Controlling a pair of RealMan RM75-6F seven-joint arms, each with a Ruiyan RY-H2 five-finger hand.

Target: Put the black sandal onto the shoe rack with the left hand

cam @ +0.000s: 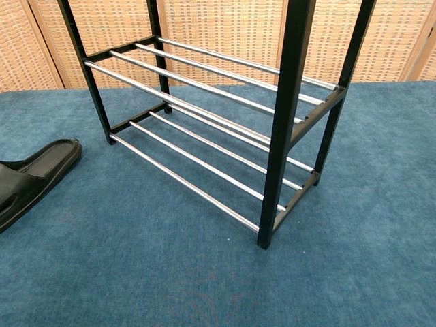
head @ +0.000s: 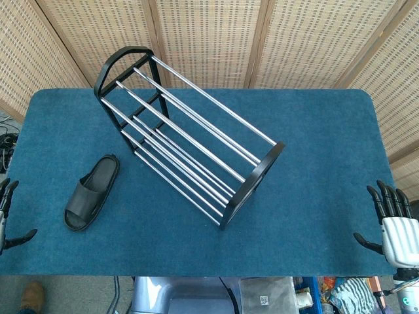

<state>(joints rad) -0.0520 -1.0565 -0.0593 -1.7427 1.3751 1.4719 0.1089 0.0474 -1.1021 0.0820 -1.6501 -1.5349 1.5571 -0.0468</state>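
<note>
A black sandal (head: 91,192) lies flat on the blue table, left of the shoe rack; the chest view shows its toe end (cam: 30,177) at the left edge. The shoe rack (head: 190,134) is a black frame with chrome bars, set diagonally across the middle of the table, and its tiers (cam: 204,122) hold nothing. My left hand (head: 8,216) hangs at the table's left edge, fingers spread, holding nothing, well apart from the sandal. At the right edge my right hand (head: 393,222) is open too. Neither hand shows in the chest view.
The blue cloth-covered table (head: 314,163) ends at a front edge just beyond both hands. Woven screen panels (head: 209,33) stand behind it. Below the front edge there is clutter on the floor (head: 275,294).
</note>
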